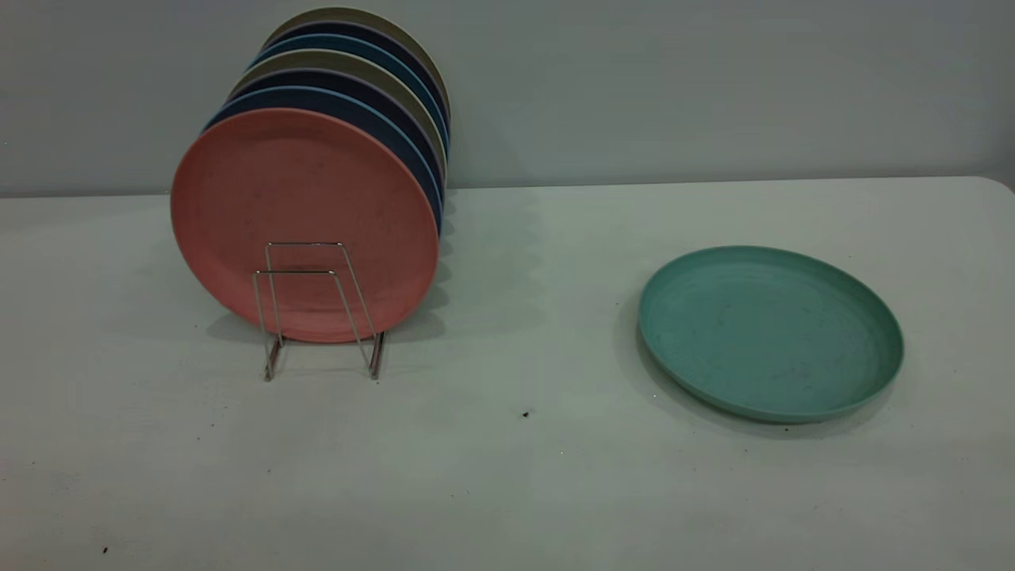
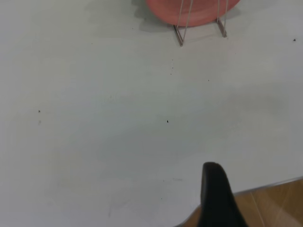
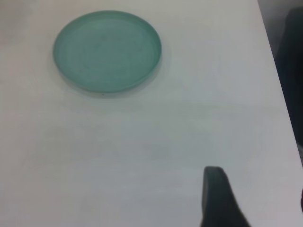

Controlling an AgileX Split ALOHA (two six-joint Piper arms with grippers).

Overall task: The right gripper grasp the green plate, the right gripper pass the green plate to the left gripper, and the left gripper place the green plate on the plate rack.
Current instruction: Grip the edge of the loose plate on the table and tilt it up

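Note:
The green plate lies flat on the white table at the right; it also shows in the right wrist view. The plate rack stands at the left, its front wire loops empty. Neither gripper shows in the exterior view. In the right wrist view the right gripper is open and empty, well short of the plate, with one black finger showing. In the left wrist view the left gripper is open and empty over the table's edge, far from the rack.
A salmon-pink plate stands at the front of the rack, with several dark blue and olive plates behind it. A grey wall is at the back. The table's edge runs near the right gripper, with a dark object beyond it.

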